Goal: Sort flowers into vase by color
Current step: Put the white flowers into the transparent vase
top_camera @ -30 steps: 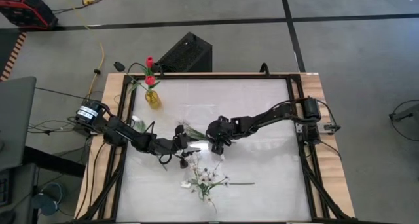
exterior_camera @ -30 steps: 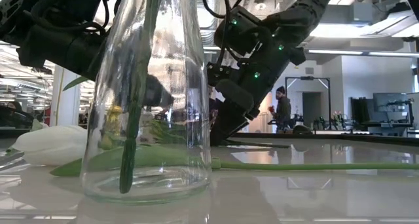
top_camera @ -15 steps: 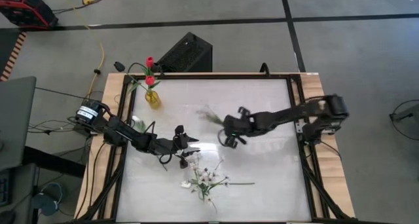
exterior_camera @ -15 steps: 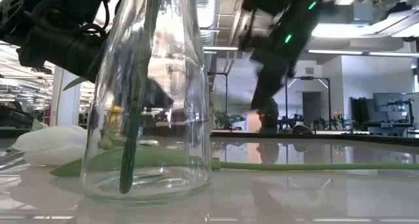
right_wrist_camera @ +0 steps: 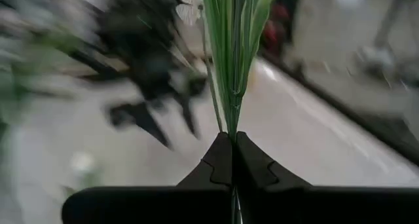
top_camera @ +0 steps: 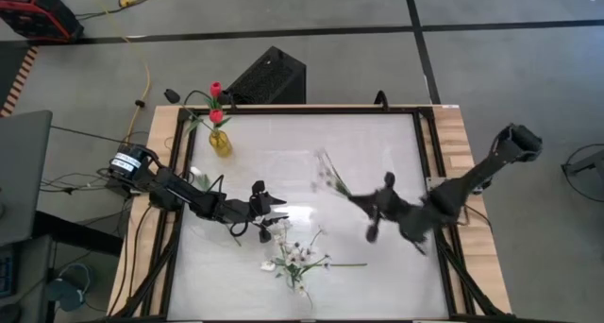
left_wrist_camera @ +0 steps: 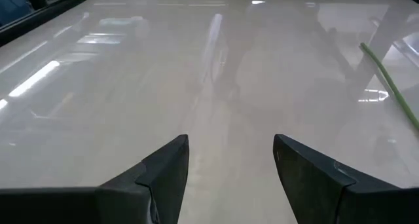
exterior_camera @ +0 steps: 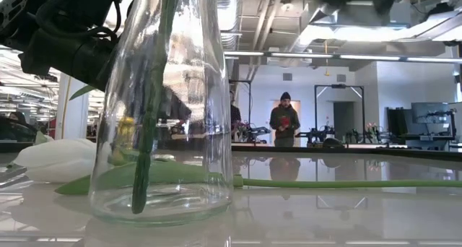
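My right gripper (top_camera: 360, 200) hangs over the table's right half, shut on a sprig of tiny white blossoms (top_camera: 328, 175). At the left, my left gripper (top_camera: 275, 212) stands open low over the table, with nothing between its fingers (left_wrist_camera: 230, 160). Two red tulips (top_camera: 216, 103) stand in a small yellow vase (top_camera: 221, 142) at the far left. In the low view, a clear glass vase (exterior_camera: 163, 110) holds one green stem. A white tulip (exterior_camera: 52, 162) lies behind it on the table. More white-blossom sprigs (top_camera: 297, 258) lie near the front edge. My right gripper pinches the sprig's bundled green stems (right_wrist_camera: 230, 122) at their lower end between its two fingers. The sprig sticks out past the fingertips, along their line. It is lifted clear of the table, and its blossoms point toward the far left.
A black box (top_camera: 269, 76) stands beyond the table's far edge. A dark frame (top_camera: 427, 172) runs round the white tabletop. A person (exterior_camera: 284, 121) stands far back in the room. A green stem (left_wrist_camera: 391, 88) lies ahead of my left gripper.
My right gripper has swung quickly toward the table's right edge, rising out of the low view. It carries the white-blossom sprig, which lay beside my left gripper and is now clear of the table.
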